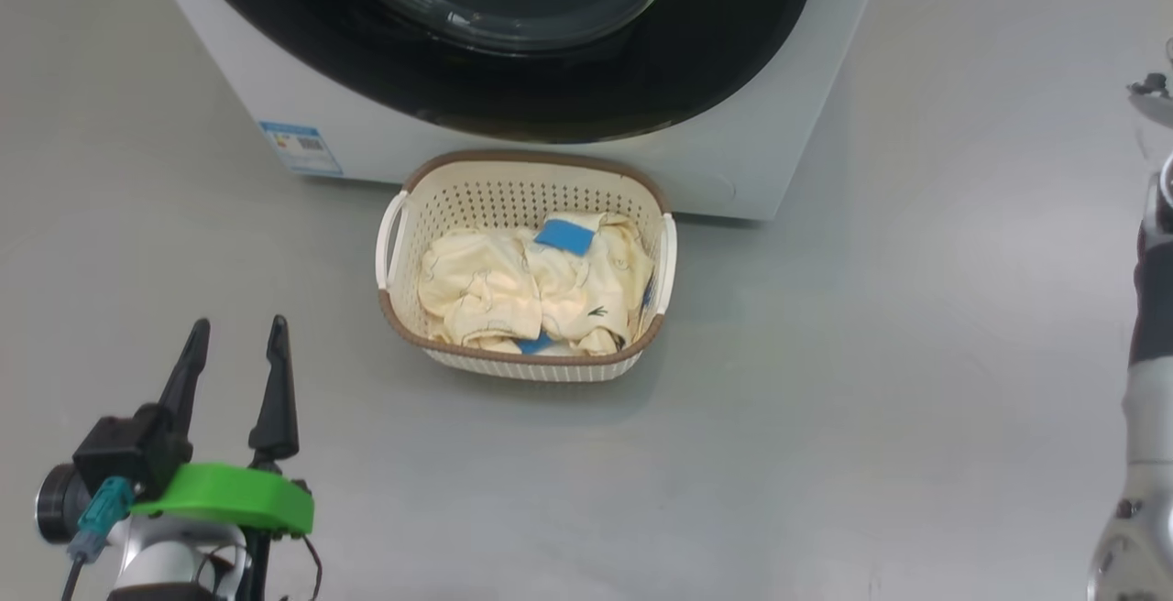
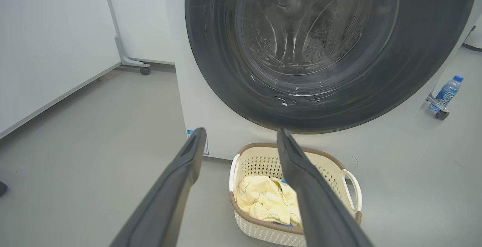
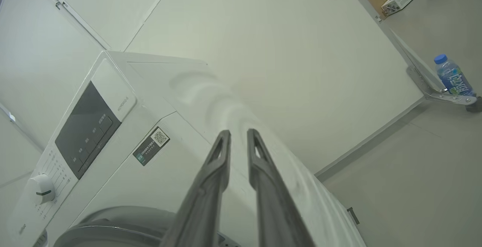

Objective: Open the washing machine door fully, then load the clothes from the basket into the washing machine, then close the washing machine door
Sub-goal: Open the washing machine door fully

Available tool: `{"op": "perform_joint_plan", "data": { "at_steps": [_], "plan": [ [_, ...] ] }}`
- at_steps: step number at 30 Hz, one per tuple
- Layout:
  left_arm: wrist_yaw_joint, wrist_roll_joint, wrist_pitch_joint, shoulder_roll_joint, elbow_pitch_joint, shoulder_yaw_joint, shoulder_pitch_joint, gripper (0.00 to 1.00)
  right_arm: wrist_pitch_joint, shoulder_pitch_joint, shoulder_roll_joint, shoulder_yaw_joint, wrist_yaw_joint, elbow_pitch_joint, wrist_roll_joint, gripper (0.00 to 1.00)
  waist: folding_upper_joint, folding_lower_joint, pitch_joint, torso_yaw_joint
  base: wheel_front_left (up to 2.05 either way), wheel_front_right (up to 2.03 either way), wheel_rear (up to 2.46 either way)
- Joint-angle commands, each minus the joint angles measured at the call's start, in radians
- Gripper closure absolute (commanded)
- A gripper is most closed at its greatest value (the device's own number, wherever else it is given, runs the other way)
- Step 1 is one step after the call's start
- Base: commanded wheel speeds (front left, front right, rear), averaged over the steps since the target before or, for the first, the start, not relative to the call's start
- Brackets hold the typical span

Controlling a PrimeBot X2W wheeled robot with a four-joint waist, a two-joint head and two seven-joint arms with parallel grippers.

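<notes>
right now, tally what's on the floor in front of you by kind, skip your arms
washing machine: 1
basket: 1
pile of clothes: 1
water bottle: 1
total: 4

One washing machine (image 1: 403, 138), one basket (image 1: 527, 159), one bottle (image 2: 447, 92)

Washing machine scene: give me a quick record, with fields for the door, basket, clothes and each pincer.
Door: washing machine door closed, drum visible through the glass
Basket: basket on the floor before the washing machine
Clothes: clothes piled in the basket
Left pincer: left pincer open, empty, left of the basket
Right pincer: right pincer fingers narrowly apart, empty, aimed at the machine's right side
</notes>
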Motion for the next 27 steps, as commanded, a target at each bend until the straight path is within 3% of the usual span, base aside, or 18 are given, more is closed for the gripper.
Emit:
{"op": "perform_joint_plan", "data": {
  "at_steps": [1, 8, 27],
  "plan": [
    [-0.004, -0.002, -0.009, 0.018, -0.021, 0.031, -0.055, 0.00, 0.016, -0.072, 0.014, -0.006, -0.003, -0.005, 0.039, 1.00, 0.0000, -0.0001, 0.029, 0.020, 0.00, 0.00, 0.00],
    [-0.014, 0.002, -0.013, 0.000, 0.001, 0.021, -0.102, 0.00, 0.074, -0.160, 0.032, -0.058, -0.003, 0.101, 0.148, 1.00, 0.0000, -0.0001, 0.083, 0.050, 0.00, 0.00, 0.00],
    [-0.051, 0.036, -0.015, -0.047, 0.027, 0.038, -0.178, 0.00, 0.281, -0.303, 0.042, -0.024, -0.003, 0.216, 0.300, 1.00, 0.0000, -0.0001, 0.174, 0.104, 0.00, 0.00, 0.00]
  ]
}}
